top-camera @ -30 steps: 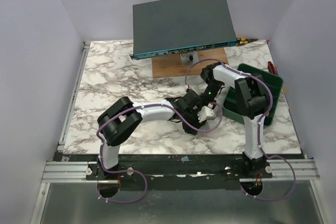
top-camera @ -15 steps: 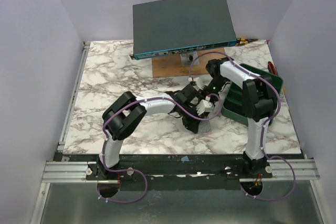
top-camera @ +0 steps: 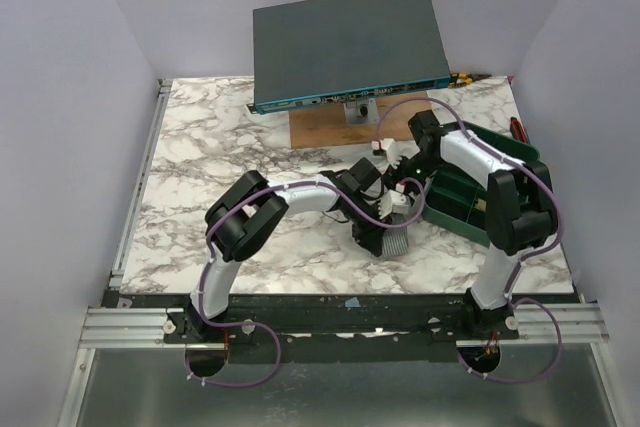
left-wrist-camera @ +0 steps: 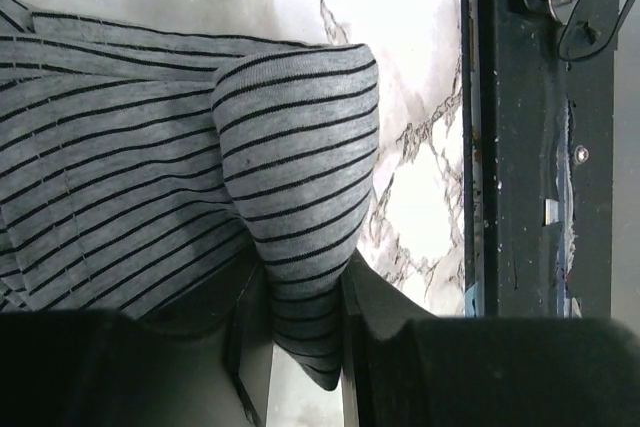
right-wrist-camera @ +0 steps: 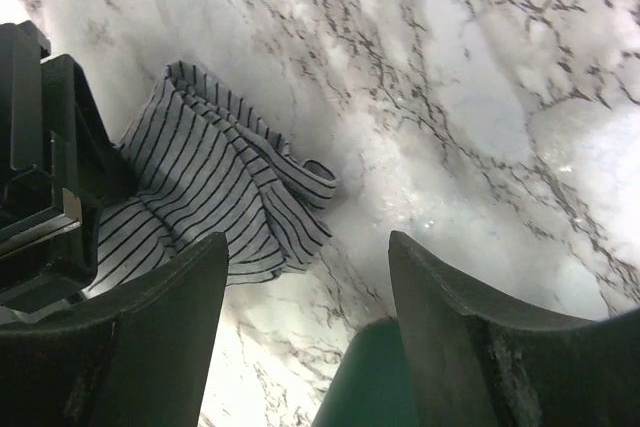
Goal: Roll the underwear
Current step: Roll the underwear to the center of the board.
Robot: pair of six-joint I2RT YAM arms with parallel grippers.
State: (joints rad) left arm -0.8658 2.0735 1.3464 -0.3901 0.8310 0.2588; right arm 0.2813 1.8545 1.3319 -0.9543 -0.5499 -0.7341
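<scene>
The left gripper [left-wrist-camera: 300, 332] pinches a fold of the underwear [left-wrist-camera: 130, 177]; the right gripper [right-wrist-camera: 300, 327] hangs wide near it.

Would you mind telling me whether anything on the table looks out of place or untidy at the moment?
The striped underwear lies crumpled on the marble table rather than flat, one bunched fold pinched in the left gripper. The right gripper hangs open nearby. Nothing looks spilled or damaged.

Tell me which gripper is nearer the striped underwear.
Left. The left gripper is shut on a fold of the striped underwear, so it touches the cloth. The right gripper hangs open and apart from the cloth, holding nothing.
</scene>
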